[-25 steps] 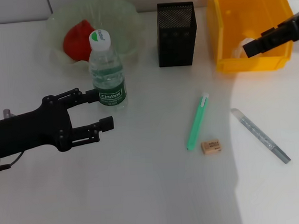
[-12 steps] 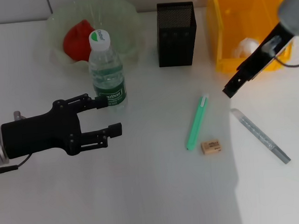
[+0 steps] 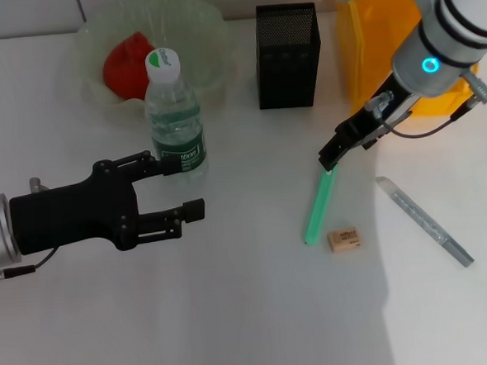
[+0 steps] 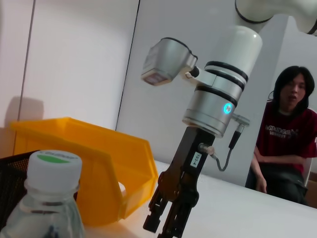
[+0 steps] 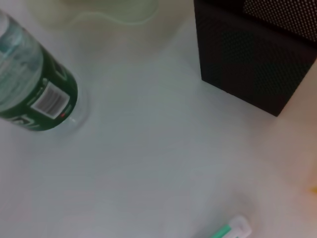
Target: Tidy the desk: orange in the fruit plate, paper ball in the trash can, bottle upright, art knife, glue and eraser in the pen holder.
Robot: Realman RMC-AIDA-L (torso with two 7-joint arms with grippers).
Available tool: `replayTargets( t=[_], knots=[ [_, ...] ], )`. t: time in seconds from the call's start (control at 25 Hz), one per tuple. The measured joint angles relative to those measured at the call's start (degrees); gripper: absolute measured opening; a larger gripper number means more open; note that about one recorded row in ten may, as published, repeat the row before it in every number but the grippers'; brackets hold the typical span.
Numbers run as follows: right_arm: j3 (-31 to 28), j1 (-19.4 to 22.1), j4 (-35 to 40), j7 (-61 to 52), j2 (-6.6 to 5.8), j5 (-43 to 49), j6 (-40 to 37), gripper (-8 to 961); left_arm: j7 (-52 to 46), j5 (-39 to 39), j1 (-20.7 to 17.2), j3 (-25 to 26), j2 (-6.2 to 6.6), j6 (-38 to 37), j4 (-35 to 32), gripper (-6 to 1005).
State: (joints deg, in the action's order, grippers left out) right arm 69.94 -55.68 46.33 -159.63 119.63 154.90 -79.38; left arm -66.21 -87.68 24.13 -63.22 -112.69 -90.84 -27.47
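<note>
The glue [image 3: 321,200] — a slim green stick, likely light, stiff and a bit slick — lay on the desk [image 3: 235,315] between holder [image 3: 289,56] and eraser [image 3: 344,240], its long axis running white cap far, tail near. Mid-barrel looked the best hold. The right gripper [image 3: 328,158] hovered over the cap, fingers spread apart; the left gripper [image 3: 182,186] stood spread beside the upright bottle [image 3: 174,120].

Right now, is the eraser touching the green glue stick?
Apart. In the head view a thin strip of white table shows between the eraser and the lower tip of the green glue stick.
</note>
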Motion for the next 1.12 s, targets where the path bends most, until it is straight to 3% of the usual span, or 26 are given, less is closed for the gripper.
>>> replayTargets(
  t=[0.4, 0.88, 1.12],
  knots=[
    [3.6, -0.7, -5.2, -1.1, 0.13, -2.4, 7.1, 740, -0.5, 0.0, 0.6, 0.0, -0.73, 0.3, 0.0, 800],
    [8.2, -0.7, -6.9, -1.0, 0.16, -2.9, 10.6, 739, -1.4, 0.0, 0.7, 0.4, -1.31, 0.0, -0.6, 800],
    [8.3, -0.6, -7.0, -0.4, 0.16, -2.9, 10.8, 602, -1.4, 0.0, 0.7, 0.5, -1.52, 0.0, -0.7, 800]
  ],
)
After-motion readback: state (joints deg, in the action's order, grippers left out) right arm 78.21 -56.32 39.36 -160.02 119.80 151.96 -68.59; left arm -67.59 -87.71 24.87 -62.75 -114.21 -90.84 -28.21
